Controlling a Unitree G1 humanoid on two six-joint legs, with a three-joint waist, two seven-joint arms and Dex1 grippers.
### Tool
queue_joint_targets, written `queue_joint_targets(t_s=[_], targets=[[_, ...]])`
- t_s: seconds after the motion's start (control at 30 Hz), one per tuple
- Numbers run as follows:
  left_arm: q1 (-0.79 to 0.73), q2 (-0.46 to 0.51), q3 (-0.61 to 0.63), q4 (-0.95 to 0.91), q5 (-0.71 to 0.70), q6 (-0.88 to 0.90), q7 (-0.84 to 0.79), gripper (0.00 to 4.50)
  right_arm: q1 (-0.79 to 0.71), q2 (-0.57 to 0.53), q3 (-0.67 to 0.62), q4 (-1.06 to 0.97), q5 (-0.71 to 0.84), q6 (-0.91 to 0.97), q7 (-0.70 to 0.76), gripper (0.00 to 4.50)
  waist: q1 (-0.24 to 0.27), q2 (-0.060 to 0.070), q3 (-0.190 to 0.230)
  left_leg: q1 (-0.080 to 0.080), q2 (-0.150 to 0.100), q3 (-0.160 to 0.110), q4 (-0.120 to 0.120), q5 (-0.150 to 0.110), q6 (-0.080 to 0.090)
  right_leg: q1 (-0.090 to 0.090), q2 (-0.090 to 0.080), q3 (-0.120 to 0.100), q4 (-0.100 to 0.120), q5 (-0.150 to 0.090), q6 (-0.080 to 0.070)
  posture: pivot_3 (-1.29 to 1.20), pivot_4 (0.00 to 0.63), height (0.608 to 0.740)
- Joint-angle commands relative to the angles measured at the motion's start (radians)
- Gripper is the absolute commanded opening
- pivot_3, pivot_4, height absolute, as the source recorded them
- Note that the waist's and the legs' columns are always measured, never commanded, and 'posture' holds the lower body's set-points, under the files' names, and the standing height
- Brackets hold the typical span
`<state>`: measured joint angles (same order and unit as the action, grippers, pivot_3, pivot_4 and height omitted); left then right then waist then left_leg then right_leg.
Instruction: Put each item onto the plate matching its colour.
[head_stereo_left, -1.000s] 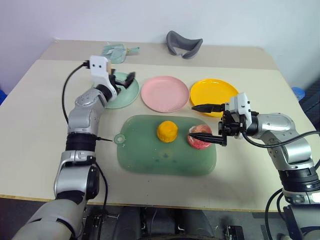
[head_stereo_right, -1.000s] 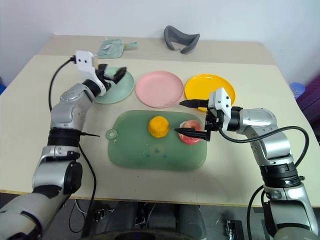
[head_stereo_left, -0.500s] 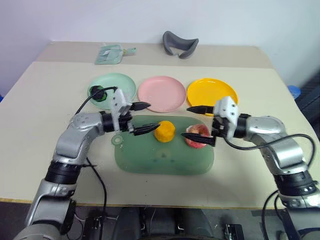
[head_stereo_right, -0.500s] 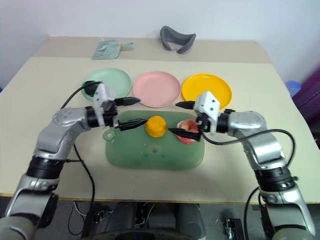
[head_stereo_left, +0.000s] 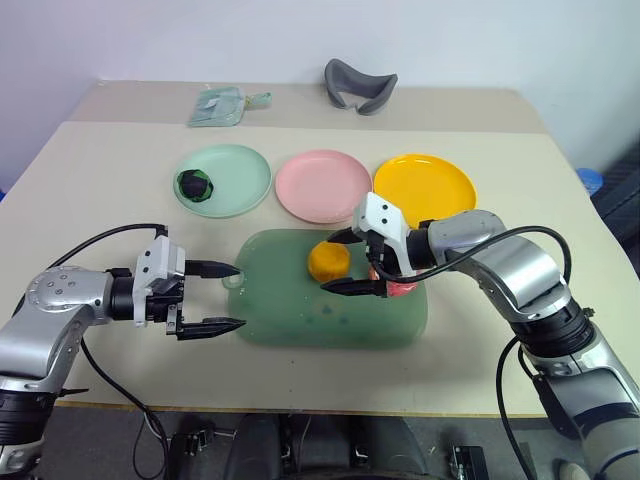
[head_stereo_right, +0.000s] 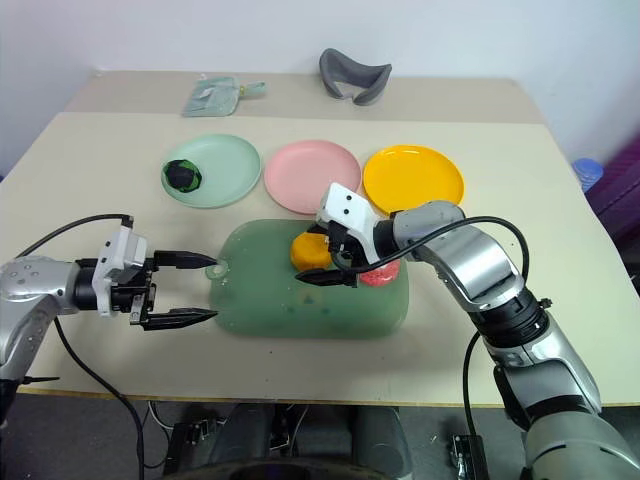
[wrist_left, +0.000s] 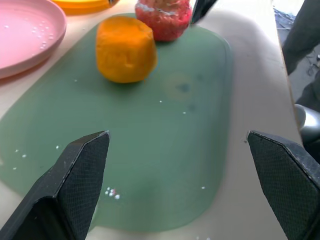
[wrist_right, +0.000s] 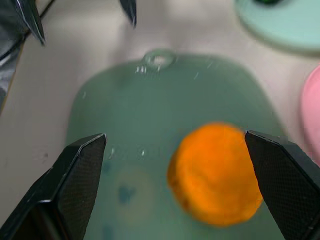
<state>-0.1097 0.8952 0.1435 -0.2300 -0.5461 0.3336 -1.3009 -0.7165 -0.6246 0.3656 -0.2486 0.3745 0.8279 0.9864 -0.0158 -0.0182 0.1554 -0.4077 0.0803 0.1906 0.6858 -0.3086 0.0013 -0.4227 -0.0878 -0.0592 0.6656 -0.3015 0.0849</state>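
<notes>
Straddling orange-yellow lump (head_stereo_left: 329, 261): right gripper (head_stereo_left: 341, 262)

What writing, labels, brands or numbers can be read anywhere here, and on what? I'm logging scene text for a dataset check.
None: no legible text in any view.
The pale green packet at the table's far edge may carry print, but it is too small to read.
The white housings by the left gripper and right gripper show no readable marking.
The plates, the green mat and the toy foods are plain.
</notes>
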Motion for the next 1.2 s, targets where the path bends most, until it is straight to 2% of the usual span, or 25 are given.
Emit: queue_joint_targets(t_s=[0.03, 0.77, 0.87, 1.03, 1.2], targets=[[0.018, -0.004, 0.033, -0.057, -0.029, 0.011, 0.026, 4.49, -0.046, 0.016, 0.019, 0.024, -0.029, -0.011, 0.007, 4.5, -0.003, 0.0, 0.0, 0.0, 0.0, 0.0, 0.0, 0.0, 0.0, -0.001, 0.0, 0.0, 0.0, 0.0, 0.0, 0.0, 0.15, 0.74], [0.061, -0.057, 0.018, -0.125, -0.034, 0.002, 0.133, 4.49, -0.066, 0.127, 0.064, 0.216, -0.208, -0.185, -0.013, 4.5, -0.001, 0.0, 0.0, -0.001, 0.0, 0.002, 0.0, 0.0, 0.0, -0.001, 0.0, 0.0, 0.0, 0.0, 0.0, 0.0, 0.15, 0.74], [0.059, -0.06, 0.017, -0.125, -0.032, -0.002, 0.139, 4.5, -0.063, 0.139, 0.061, 0.224, -0.224, -0.195, -0.019, 3.7, -0.002, 0.0, 0.0, -0.001, 0.0, 0.003, 0.0, 0.0, 0.0, -0.001, 0.001, 0.0, 0.0, 0.0, 0.0, 0.0, 0.15, 0.74], [0.058, -0.067, 0.012, -0.125, -0.027, -0.008, 0.152, 4.5, -0.062, 0.15, 0.06, 0.242, -0.256, -0.225, -0.03, 1.24, -0.003, 0.0, 0.0, 0.0, 0.0, 0.003, 0.0, 0.0, -0.001, -0.001, 0.001, 0.0, 0.0, 0.0, 0.0, 0.0, 0.15, 0.74], [0.054, -0.077, 0.01, -0.123, -0.023, -0.011, 0.163, 4.5, -0.065, 0.152, 0.037, 0.244, -0.262, -0.244, -0.038, 1.24, -0.001, 0.0, 0.0, 0.0, 0.0, 0.004, 0.0, 0.0, -0.001, -0.001, 0.001, 0.0, 0.0, 0.0, 0.0, 0.0, 0.15, 0.74]])
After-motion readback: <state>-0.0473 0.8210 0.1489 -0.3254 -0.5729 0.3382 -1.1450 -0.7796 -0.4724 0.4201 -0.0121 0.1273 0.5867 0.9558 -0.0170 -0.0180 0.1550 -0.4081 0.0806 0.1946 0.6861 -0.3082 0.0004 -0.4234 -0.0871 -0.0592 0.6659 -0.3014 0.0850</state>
